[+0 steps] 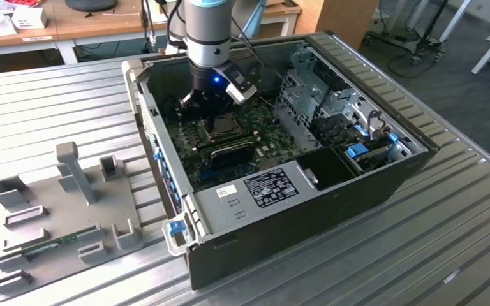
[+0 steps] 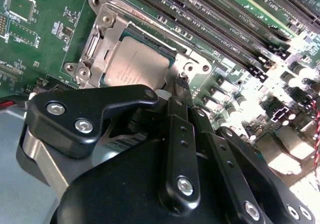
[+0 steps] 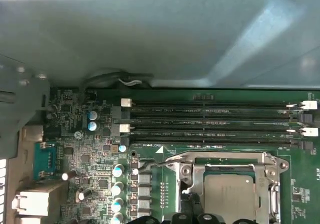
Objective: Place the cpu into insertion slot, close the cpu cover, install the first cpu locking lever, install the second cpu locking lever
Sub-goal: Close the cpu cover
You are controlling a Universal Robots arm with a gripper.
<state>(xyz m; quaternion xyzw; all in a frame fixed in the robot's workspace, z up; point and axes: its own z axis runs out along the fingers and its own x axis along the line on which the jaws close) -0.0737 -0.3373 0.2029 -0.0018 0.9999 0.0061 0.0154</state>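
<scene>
Broadly, a slatted metal table (image 1: 49, 102) carries an open computer case (image 1: 330, 229) lying on its side. Near it, toward the exterior view's left, sits a gray fixture tray (image 1: 53, 207) with upright posts and a narrow green circuit strip (image 1: 53, 245) on it. The robot arm (image 1: 207, 25) reaches down into the case from above.

Inside lies the green motherboard (image 1: 267, 127), seen close in both wrist views (image 2: 45, 48) (image 3: 85, 154). Its long black memory slots (image 3: 210, 119) (image 2: 210, 13) run side by side just beside the insertion slot (image 1: 221, 126) (image 3: 195, 176).

The cpu cover (image 3: 260, 176) (image 2: 107, 58) lies flat over the socket, its window framing the chip. The cpu (image 2: 135, 66) (image 3: 230, 196) sits seated in the insertion slot, its dull silvery-tan top facing up.

The gripper (image 2: 182, 83) (image 1: 207, 102) (image 3: 187, 204) hangs low over the board, its tips right at the socket's edge, just beside the cpu. In the second wrist view the two black fingers (image 2: 180, 134) converge with no gap visible at the tips, so the jaws are clenched; whether they touch the socket's metal there I cannot tell.
</scene>
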